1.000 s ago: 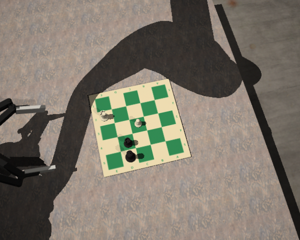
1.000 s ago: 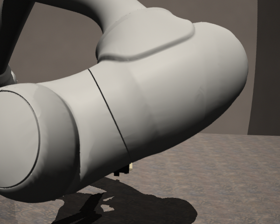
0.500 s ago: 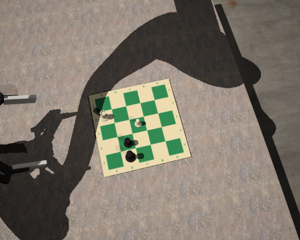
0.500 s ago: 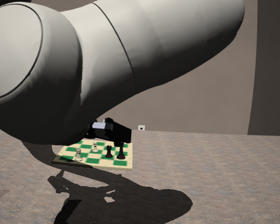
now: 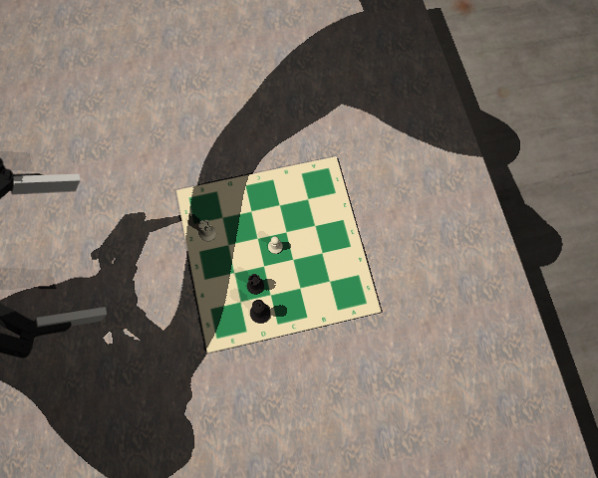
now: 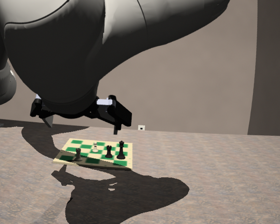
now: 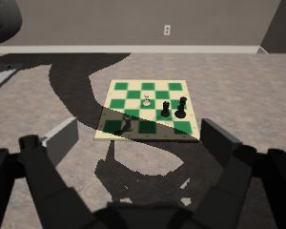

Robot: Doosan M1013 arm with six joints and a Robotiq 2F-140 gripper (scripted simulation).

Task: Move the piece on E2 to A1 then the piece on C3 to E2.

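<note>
Rook and pawn, the two pale pieces to be moved, both stand upright on the chessboard and neither is held; seen from the wrist, the gripper is nearest, hanging above the patterned table top just short of the board's near edge, its jaws spread wide apart with nothing between them, one grey finger pad to the left and the other to the right; next comes the board's near row, the E squares, lying under the arm's dark shadow, and there the rook sits on E2, the second square from the left, looking dark in the shade; farther in, on the right side, a black rook occupies D4 and a taller black queen stands just to its right on D5; beyond them the pawn holds C3, the sunlit green centre square; A1, the green far-left corner square, carries no piece; in the exterior view the thick grey arm fills the upper part of the picture, the gripper hanging below it over the table; farthest off, a small white outlet is on the brown wall.
</note>
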